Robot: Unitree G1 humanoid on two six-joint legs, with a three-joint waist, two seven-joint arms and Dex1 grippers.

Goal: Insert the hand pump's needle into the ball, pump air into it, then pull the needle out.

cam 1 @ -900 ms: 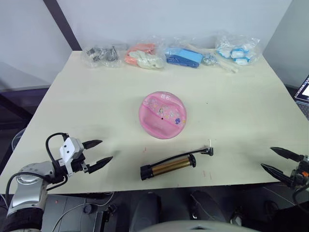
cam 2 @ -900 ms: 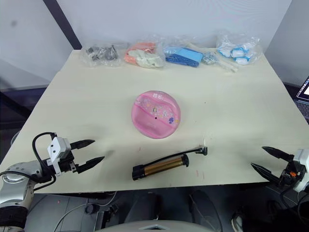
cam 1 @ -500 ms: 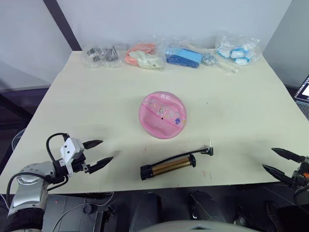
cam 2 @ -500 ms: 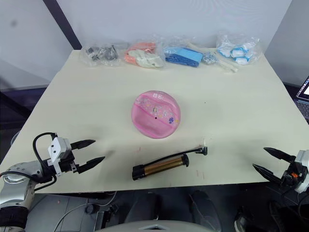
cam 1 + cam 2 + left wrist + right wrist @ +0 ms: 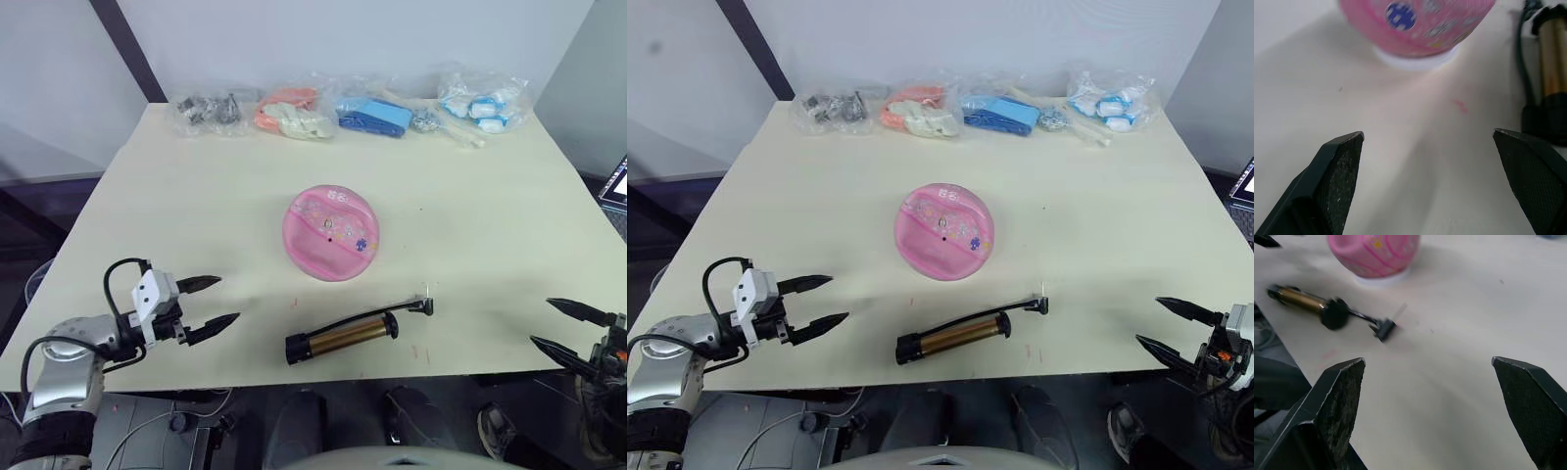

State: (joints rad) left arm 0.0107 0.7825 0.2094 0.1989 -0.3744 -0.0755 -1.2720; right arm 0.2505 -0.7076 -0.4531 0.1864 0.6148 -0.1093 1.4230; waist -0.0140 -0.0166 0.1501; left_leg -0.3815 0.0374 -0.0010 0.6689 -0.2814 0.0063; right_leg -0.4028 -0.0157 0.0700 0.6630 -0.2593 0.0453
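Ball sits near the middle of your counter, pink with its small black valve hole facing up, resting on a pale ring. Your hand pump lies flat close to the front edge, between the ball and that edge, touching neither gripper; its thin hose runs along the tube to the needle, which lies on the counter toward the right edge. Your left gripper hovers over the front left corner with its fingers spread wide and nothing between them. Your right gripper hangs over the counter near the front right corner, fingers likewise apart and empty. Four clear bags of small parts line the far edge.
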